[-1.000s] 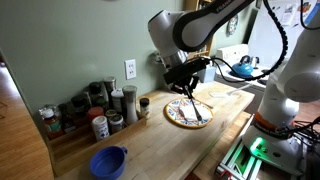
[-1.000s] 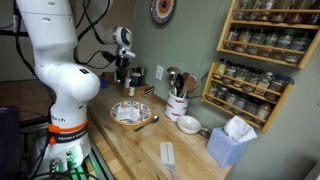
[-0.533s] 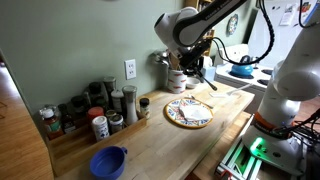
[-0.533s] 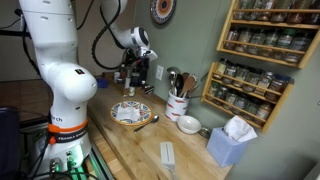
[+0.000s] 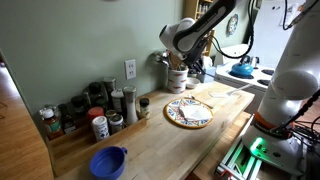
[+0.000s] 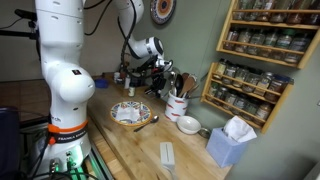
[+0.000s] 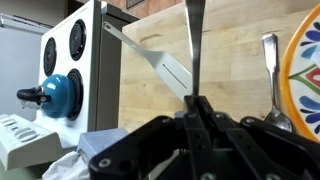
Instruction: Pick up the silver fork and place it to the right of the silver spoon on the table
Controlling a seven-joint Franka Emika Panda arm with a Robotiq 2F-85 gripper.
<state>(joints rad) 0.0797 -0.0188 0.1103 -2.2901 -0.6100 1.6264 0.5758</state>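
My gripper (image 7: 195, 100) is shut on the silver fork (image 7: 192, 40), whose thin metal shaft sticks straight out past the closed jaws in the wrist view. The fork hangs in the air above the wooden table (image 7: 230, 50). The silver spoon (image 7: 270, 65) lies on the table next to the patterned plate (image 7: 306, 70). In both exterior views the gripper (image 5: 196, 68) (image 6: 160, 76) is raised above the table, past the plate (image 5: 188, 112) (image 6: 131, 112). The spoon (image 6: 147, 123) lies beside the plate.
A flat white utensil (image 7: 150, 58) lies on the table below the gripper. A utensil crock (image 6: 178, 104), a white bowl (image 6: 189, 124) and a tissue box (image 6: 231, 141) stand nearby. Spice jars (image 5: 95, 112) line the wall. A blue bowl (image 5: 108, 162) sits near the table's edge. A stove with a blue kettle (image 7: 55, 95) adjoins the table.
The gripper has risen from the plate with the fork in it and swung sideways toward the utensil crock. The plate no longer holds the fork.
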